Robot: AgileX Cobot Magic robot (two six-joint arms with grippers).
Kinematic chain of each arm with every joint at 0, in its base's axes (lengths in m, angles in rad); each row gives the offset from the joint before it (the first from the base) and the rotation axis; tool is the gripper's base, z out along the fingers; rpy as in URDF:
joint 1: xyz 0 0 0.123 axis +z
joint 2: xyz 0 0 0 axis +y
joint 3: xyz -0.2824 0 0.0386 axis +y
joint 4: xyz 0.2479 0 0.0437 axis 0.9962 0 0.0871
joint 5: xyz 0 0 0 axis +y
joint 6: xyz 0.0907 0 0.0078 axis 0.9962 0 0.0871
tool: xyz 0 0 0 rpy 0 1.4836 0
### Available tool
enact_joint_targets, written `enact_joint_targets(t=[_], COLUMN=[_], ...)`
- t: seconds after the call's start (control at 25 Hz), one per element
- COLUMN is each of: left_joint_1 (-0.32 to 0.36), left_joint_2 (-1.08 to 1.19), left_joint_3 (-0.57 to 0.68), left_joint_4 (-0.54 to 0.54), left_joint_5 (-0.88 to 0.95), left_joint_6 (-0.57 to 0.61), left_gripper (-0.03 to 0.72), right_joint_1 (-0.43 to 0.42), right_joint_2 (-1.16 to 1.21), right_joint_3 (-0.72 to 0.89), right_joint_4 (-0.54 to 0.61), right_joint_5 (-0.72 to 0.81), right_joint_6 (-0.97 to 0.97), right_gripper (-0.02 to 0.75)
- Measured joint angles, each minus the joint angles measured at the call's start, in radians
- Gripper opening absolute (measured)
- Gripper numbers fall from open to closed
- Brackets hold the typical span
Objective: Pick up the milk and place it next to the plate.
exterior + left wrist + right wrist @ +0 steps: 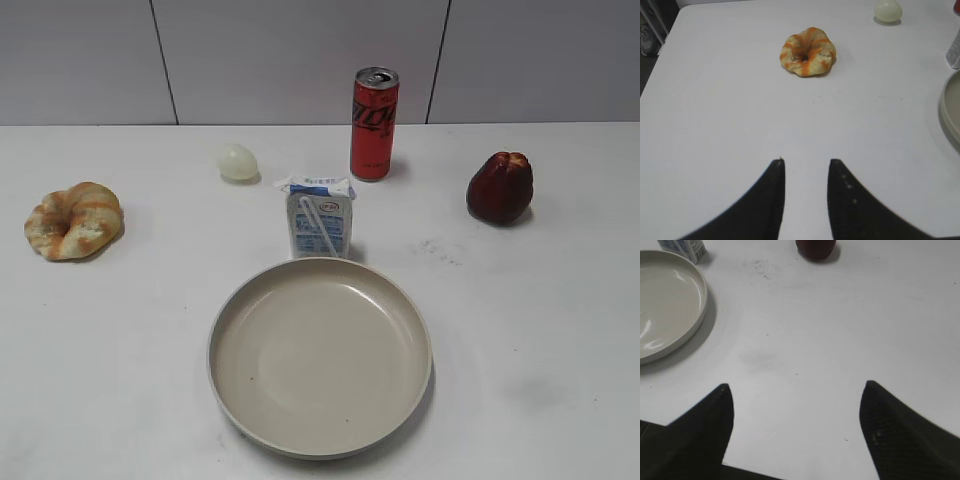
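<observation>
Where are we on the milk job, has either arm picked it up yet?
Nothing is done yet. The milk stands upright just behind the plate, in front of the red can, with no arm near it. In hand: nothing; the left end effector and right end effector are both open over bare table. The grasp, lift and placing beside the plate all remain.

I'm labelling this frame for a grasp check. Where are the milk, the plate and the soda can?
milk [320, 222]: exterior view, on the front face beside the straw.
plate [318, 352]: exterior view, on the bare bottom of the dish.
soda can [374, 125]: exterior view, on the red side wall.
</observation>
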Motion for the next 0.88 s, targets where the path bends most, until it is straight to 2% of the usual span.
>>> enact_joint_targets(t=[0.36, 0.48, 0.72, 0.88], left_joint_1=[0.000, 0.000, 0.000, 0.000], left_joint_2=[0.000, 0.000, 0.000, 0.000], left_joint_3=[0.000, 0.000, 0.000, 0.000], left_joint_4=[0.000, 0.000, 0.000, 0.000], left_joint_5=[0.000, 0.000, 0.000, 0.000], left_joint_6=[0.000, 0.000, 0.000, 0.000], left_gripper=[0.228, 0.228, 0.228, 0.228], right_joint_1=[-0.011, -0.066, -0.240, -0.275], right_joint_2=[-0.007, -0.045, -0.160, -0.167], right_joint_3=[0.000, 0.002, 0.002, 0.002], right_joint_4=[0.000, 0.000, 0.000, 0.000], right_joint_5=[-0.001, -0.001, -0.002, -0.002], right_joint_6=[0.000, -0.001, -0.001, -0.001], right_gripper=[0.591, 0.591, 0.590, 0.590])
